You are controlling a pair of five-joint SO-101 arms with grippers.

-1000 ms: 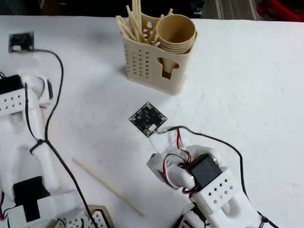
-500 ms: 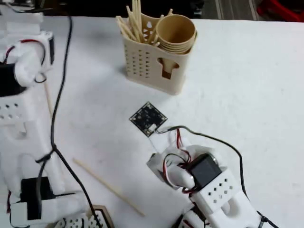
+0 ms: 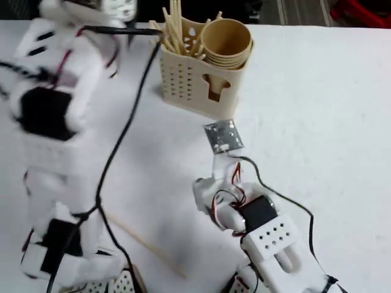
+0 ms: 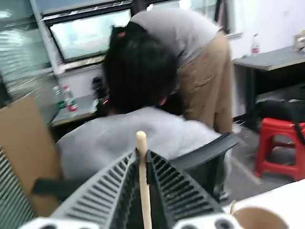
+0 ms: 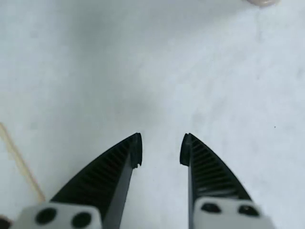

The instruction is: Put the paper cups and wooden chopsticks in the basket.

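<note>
The perforated cream basket (image 3: pixel 201 82) stands at the table's far middle, with stacked paper cups (image 3: pixel 226 41) and several wooden chopsticks (image 3: pixel 173 27) in it. My left arm (image 3: pixel 58 85) is raised high beside the basket's left. Its gripper (image 4: pixel 143 153) is shut on a wooden chopstick (image 4: pixel 143 183) that sticks up between the jaws, and a cup rim (image 4: pixel 257 219) shows below. Another chopstick (image 3: pixel 146 247) lies on the table near the front. My right gripper (image 5: pixel 161 147) hangs open over bare table, with that chopstick (image 5: pixel 19 164) off to one side.
The right arm (image 3: pixel 266 229) sits low at the front middle, its small camera board (image 3: pixel 223 135) pointing toward the basket. A black cable (image 3: pixel 119 140) trails from the left arm down across the table. The white table right of the basket is bare.
The left arm has risen from the table's left edge and swung toward the basket with the chopstick. The right arm's camera board has shifted right and toward the basket.
</note>
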